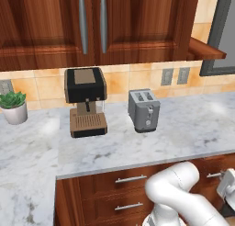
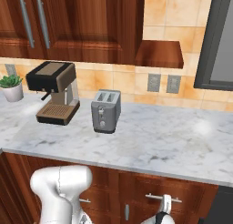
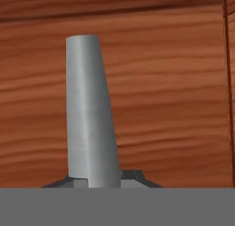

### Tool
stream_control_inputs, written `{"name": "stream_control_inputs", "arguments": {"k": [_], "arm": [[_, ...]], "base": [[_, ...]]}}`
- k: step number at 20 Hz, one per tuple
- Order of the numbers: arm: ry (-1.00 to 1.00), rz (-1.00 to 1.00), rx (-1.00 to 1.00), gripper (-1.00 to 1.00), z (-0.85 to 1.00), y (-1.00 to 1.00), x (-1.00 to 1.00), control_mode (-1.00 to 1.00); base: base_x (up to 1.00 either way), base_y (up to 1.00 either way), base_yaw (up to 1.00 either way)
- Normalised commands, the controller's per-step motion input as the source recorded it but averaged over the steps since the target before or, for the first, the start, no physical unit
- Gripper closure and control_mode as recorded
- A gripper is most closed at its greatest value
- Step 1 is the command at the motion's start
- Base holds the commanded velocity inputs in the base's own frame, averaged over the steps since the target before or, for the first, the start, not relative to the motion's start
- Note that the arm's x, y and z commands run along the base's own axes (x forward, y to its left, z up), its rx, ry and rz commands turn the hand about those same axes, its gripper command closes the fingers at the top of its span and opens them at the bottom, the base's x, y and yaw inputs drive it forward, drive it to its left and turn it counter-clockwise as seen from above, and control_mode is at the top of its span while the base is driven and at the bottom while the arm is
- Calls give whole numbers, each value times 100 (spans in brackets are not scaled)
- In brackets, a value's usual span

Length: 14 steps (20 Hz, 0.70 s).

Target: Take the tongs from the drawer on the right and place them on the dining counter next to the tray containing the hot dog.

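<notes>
The hand view looks straight at the reddish-brown drawer [image 3: 174, 96] front, where the gripper [image 3: 102, 181] has its fingers clamped on the silver bar handle [image 3: 89, 115]. The right base view places that handle [image 2: 163, 198] under the marbled worktop [image 2: 150, 141] edge, the white hand meeting it. The left base view adds the coffee machine [image 1: 85, 101], toaster [image 1: 144, 110] and potted plant [image 1: 13, 106] standing apart on the worktop

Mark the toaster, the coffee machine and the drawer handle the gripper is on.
toaster [image 1: 144, 111], left base view, front face.
coffee machine [image 2: 54, 92], right base view, middle of its body.
drawer handle [image 3: 89, 115], hand view, middle of the silver bar.
</notes>
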Motion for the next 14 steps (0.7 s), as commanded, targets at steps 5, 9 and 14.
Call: {"name": "stream_control_inputs", "arguments": {"k": [5,9,14], "arm": [[2,-13,0,100,-47,0,-100,-100],[6,-15,0,100,-52,0,-100,-100],[9,-15,0,100,-47,-7,-100,-100]], "base": [[0,0,0],[0,0,0],[0,0,0]]}}
